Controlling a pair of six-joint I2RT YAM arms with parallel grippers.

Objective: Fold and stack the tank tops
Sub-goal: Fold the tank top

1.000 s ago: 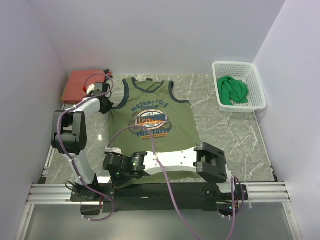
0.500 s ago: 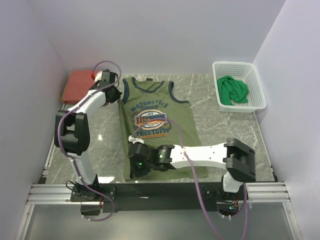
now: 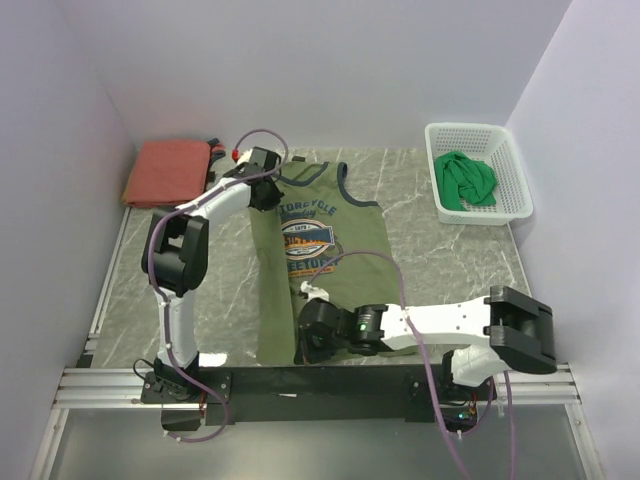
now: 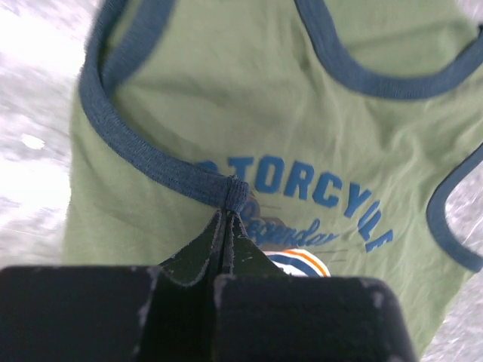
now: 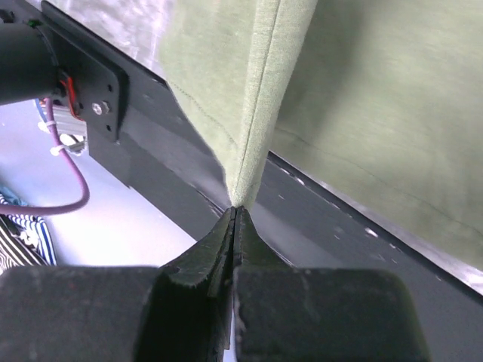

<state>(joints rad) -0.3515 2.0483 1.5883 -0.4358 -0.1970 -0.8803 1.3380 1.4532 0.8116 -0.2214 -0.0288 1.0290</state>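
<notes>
Olive tank top (image 3: pixel 330 235) lies in the middle of the table (image 3: pixel 450 260) with its left side lifted, my left gripper (image 4: pixel 229 200) closed on the navy armhole trim (image 4: pixel 151 162), my right gripper (image 5: pixel 234 213) closed on what seems the hem corner (image 5: pixel 245 177), so I should carry both across together, keeping that edge tight.

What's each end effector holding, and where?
Both grip the olive tank top: left end effector on navy armhole trim, right end effector on bottom hem.
</notes>
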